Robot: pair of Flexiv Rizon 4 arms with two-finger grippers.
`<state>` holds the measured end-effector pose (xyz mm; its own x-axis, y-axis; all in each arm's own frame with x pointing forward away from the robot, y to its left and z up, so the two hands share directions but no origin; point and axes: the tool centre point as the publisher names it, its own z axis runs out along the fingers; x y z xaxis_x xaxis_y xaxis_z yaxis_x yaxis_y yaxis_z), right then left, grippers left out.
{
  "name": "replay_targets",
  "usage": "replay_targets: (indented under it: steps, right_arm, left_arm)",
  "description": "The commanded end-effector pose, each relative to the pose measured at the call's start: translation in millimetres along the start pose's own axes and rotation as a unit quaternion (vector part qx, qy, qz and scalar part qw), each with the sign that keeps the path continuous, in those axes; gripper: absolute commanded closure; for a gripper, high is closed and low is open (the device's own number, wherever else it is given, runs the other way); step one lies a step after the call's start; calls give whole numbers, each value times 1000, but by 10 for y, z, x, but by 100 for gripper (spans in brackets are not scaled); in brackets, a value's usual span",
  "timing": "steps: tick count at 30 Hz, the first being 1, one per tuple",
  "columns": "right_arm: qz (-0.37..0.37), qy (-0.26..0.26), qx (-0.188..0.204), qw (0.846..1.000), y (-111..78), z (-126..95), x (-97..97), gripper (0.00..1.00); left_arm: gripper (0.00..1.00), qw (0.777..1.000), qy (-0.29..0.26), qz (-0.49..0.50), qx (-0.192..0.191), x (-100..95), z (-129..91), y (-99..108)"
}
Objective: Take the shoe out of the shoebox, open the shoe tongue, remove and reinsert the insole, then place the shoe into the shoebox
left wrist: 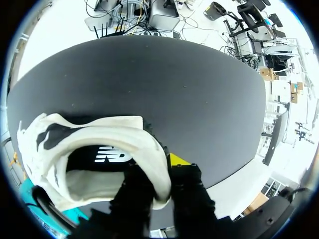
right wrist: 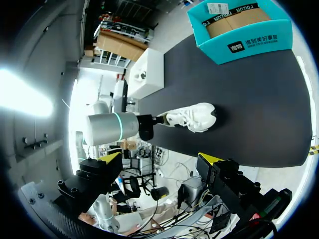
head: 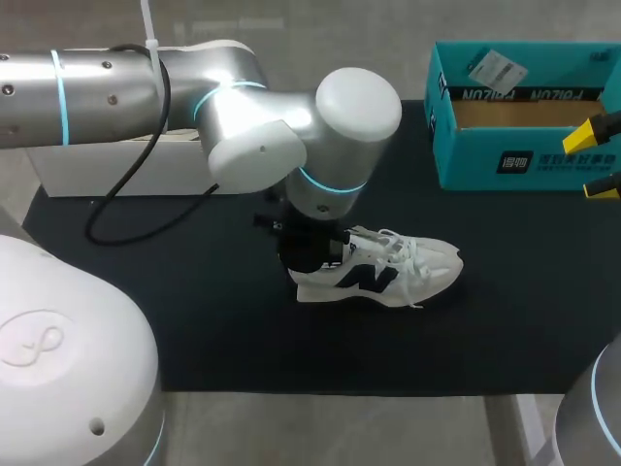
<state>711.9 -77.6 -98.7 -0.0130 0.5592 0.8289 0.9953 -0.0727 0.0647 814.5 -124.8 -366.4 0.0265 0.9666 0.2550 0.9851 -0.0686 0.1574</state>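
A white sneaker [head: 393,268] with a dark side logo stands upright on the black mat, toe pointing right. My left gripper [head: 309,254] is at its heel. In the left wrist view the left gripper [left wrist: 162,173] is shut on the heel wall of the sneaker [left wrist: 99,144], one finger inside the opening and one outside. The dark insole with its white logo shows inside. The teal shoebox [head: 524,160] stands open at the back right, nothing visible inside. My right gripper [head: 600,160] hangs open beside the box at the right edge, nothing between its fingers. From the right wrist, the right gripper [right wrist: 160,158] is far from the sneaker [right wrist: 192,117] and the shoebox [right wrist: 244,35].
A white box [head: 116,170] stands at the back left of the mat [head: 194,320], behind my left arm. A paper tag [head: 497,70] lies on the shoebox's far rim. A black cable loops down from the left arm above the mat.
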Motion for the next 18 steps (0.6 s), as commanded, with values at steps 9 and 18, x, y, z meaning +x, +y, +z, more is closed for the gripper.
replay_targets:
  steps: [9, 18]
  right_arm:
    - [1, -1, 0, 1000, -4, 6, -3, 0]
    - [1, -1, 0, 1000, -4, 6, -3, 0]
  left_arm:
    - [55, 1000, 4, 5, 8, -107, 8, -25]
    - [0, 998, -52, -21, -13, -4, -397, -44]
